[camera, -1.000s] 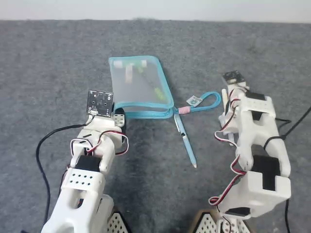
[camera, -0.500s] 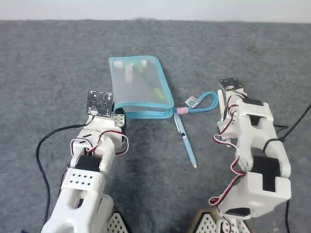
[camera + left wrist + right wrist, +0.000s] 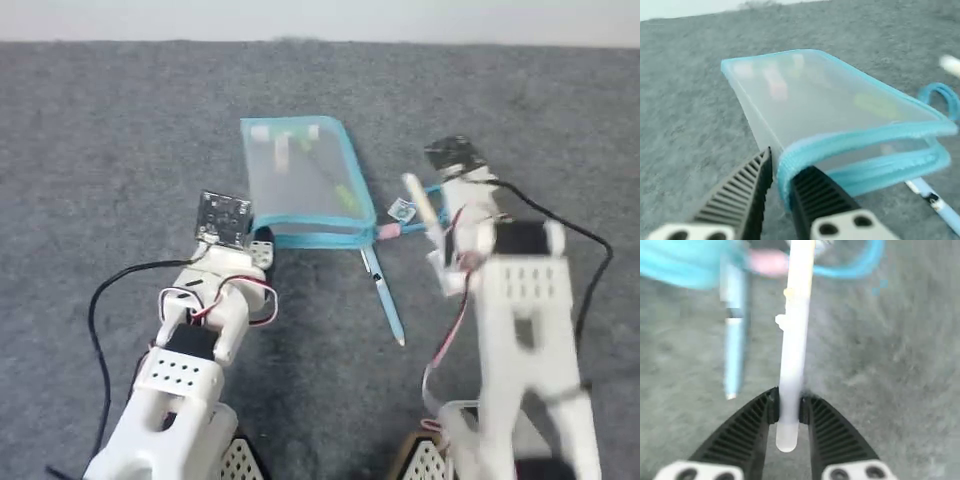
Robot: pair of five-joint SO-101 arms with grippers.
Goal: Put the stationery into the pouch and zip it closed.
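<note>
Close up, the left wrist view shows the left claw (image 3: 785, 162) pinching the pouch (image 3: 830, 100) by its teal rim. The right wrist view shows the right claw (image 3: 789, 400) clamping a white pen (image 3: 796, 330). A blue pen (image 3: 383, 295) lies on the grey carpet (image 3: 100, 120) at the pouch's mouth.

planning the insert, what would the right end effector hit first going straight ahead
Probably the blue strap loop beside the pink zip pull, with the held pen touching first; depth is unclear.
</note>
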